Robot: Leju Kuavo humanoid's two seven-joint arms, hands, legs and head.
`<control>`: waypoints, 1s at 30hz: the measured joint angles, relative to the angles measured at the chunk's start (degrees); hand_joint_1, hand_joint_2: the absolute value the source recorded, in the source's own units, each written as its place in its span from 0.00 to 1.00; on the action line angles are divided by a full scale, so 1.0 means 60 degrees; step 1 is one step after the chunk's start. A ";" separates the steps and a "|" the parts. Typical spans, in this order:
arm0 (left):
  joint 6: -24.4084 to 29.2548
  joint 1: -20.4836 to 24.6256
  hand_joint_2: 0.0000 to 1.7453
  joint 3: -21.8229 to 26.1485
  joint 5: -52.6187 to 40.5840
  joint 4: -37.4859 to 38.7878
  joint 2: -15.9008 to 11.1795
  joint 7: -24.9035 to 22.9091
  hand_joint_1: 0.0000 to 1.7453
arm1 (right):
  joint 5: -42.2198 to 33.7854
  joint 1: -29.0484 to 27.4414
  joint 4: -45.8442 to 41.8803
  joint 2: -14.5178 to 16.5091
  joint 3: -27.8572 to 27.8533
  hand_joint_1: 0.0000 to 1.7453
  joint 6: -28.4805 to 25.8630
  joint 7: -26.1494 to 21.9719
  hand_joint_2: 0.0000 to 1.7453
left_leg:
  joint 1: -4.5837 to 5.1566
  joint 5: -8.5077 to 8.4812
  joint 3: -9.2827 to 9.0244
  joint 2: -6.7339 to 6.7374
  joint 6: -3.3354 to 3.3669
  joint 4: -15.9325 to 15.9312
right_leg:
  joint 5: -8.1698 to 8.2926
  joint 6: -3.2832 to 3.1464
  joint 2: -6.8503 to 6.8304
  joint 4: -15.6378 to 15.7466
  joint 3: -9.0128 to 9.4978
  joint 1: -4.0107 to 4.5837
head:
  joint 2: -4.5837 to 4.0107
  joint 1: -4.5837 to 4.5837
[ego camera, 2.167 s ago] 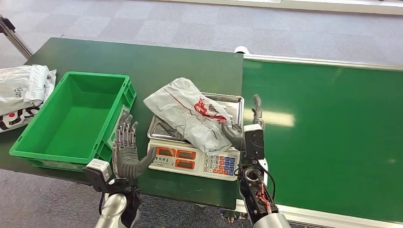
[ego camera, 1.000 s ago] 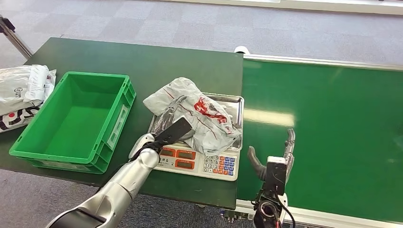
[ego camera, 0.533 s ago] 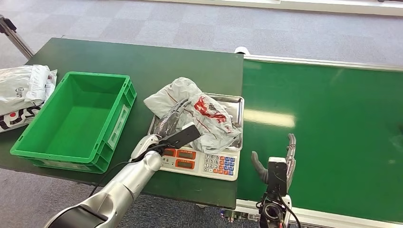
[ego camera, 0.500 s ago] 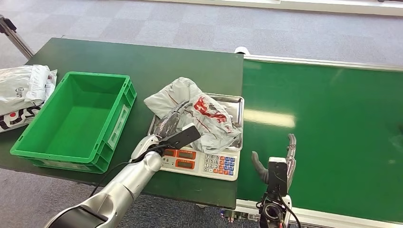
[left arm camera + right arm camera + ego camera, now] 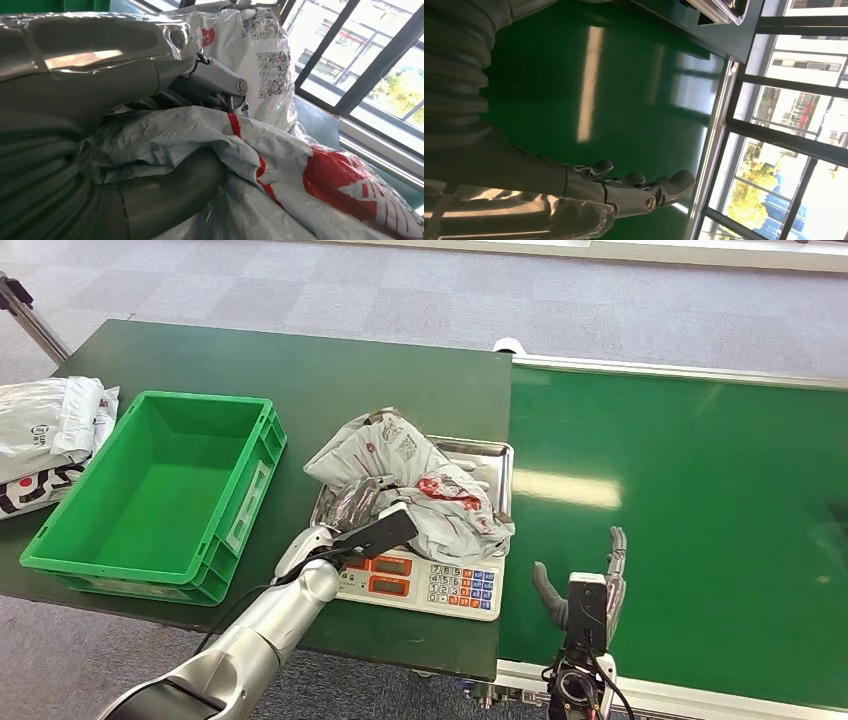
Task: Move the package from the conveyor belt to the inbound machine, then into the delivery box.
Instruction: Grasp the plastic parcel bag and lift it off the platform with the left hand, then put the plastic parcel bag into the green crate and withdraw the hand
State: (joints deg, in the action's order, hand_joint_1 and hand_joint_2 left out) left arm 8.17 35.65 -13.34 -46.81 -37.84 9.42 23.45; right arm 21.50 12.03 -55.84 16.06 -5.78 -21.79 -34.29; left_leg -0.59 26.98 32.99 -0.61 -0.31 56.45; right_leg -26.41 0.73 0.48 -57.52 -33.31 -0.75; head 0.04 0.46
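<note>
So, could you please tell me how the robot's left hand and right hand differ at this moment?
The left hand is over the scale's tray, gripping the grey package; the right hand holds nothing. The left hand's fingers are closed into the crumpled plastic, while the right hand's fingers are spread apart. The left hand is over the table; the right hand hovers above the green conveyor belt. Both are dark-fingered hands on silver arms.

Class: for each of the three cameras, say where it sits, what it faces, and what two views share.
Head view: high, looking down on scale, package, green box; both arms show.
Left wrist view: behind left hand, gripping the package.
Right wrist view: behind right hand, over the belt.
Shared: head and left wrist show the package.
</note>
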 joint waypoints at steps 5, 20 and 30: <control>0.0335 -0.0072 1.00 0.0005 0.0065 -0.0086 0.0005 0.0351 1.00 | 0.0005 -0.0001 0.0000 0.0005 -0.0063 0.00 0.0020 -0.0002 1.00 | 0.0000 0.0000 0.0000 0.0002 0.0000 0.0000 | 0.0000 0.0000 0.0001 0.0000 -0.0001 0.0000 | 0.0000 -0.0003; 0.4510 -0.1934 1.00 0.0957 0.0295 -0.4363 -0.0418 0.2160 1.00 | -0.0092 -0.0187 -0.0112 0.0047 -0.0225 0.00 0.0003 -0.0032 1.00 | -0.0002 0.0000 0.0013 0.0004 -0.0001 -0.0002 | -0.0003 -0.0001 0.0002 0.0000 -0.0017 0.0002 | 0.0000 -0.0001; 0.4864 -0.2416 1.00 0.3845 -0.2845 -0.5910 -0.0456 0.1967 1.00 | -0.0086 -0.0264 -0.0230 0.0047 -0.0282 0.00 -0.0085 -0.0056 1.00 | -0.0003 0.0001 0.0013 0.0012 -0.0002 -0.0002 | -0.0003 -0.0002 0.0011 -0.0002 -0.0020 0.0003 | 0.0000 -0.0003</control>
State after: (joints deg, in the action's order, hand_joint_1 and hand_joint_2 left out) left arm 37.35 21.15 9.73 -63.88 -73.30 6.68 35.25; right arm 20.99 10.44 -57.22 16.35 -7.48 -22.29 -34.63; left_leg -0.61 26.99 33.07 -0.54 -0.32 56.44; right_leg -26.43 0.72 0.55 -57.53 -33.43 -0.74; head 0.04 0.44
